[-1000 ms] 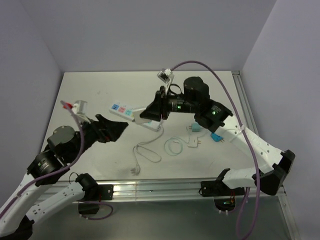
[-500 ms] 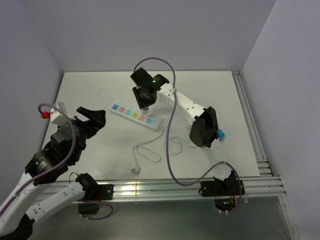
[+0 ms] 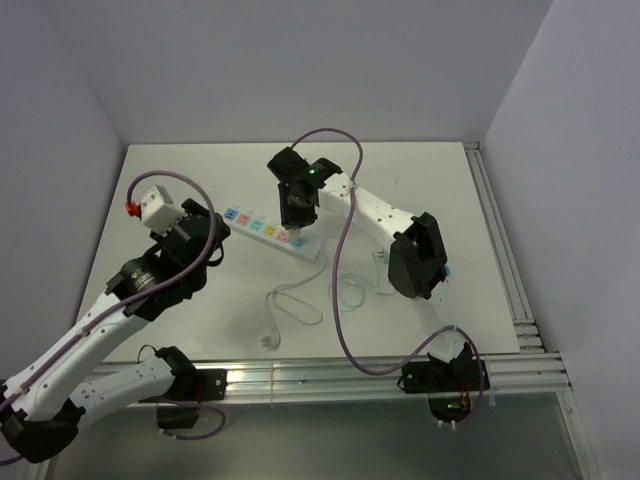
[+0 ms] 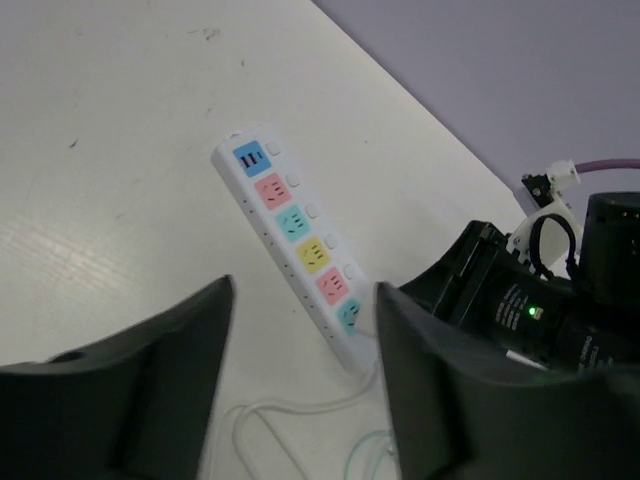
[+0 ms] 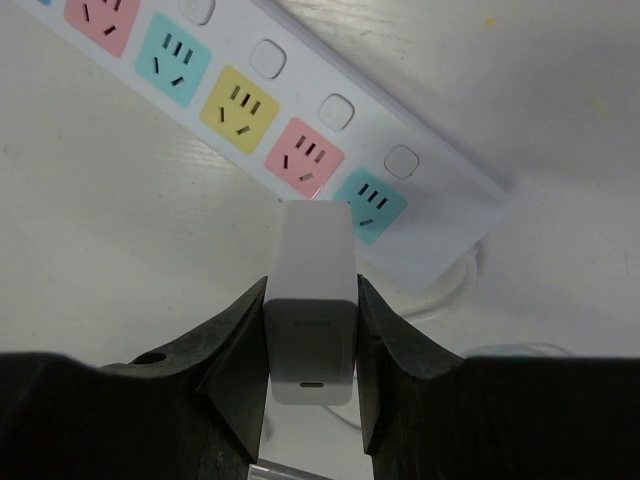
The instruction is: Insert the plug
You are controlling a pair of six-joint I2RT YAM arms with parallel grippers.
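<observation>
A white power strip (image 3: 262,230) with coloured sockets lies diagonally at mid-table. My right gripper (image 3: 297,212) hangs over its cord end, shut on a white block-shaped plug (image 5: 312,300). In the right wrist view, the fingers (image 5: 235,345) clamp the plug's two sides. The plug's front end hovers just before the pink and teal sockets of the strip (image 5: 250,110). My left gripper (image 3: 216,240) is open and empty, left of the strip. Its wrist view looks between the dark fingers (image 4: 140,390) at the strip (image 4: 295,250).
The strip's white cord (image 3: 290,300) loops toward the near edge. A thin pale cable ring (image 3: 348,292), a small white adapter (image 3: 385,262) and a teal plug (image 3: 443,270) lie under the right forearm. A metal rail (image 3: 495,240) lines the right edge.
The right gripper, still holding the plug, has swung out over the strip and settled lower above its cord end. The left arm has sunk toward the strip, its jaws narrowing a little.
</observation>
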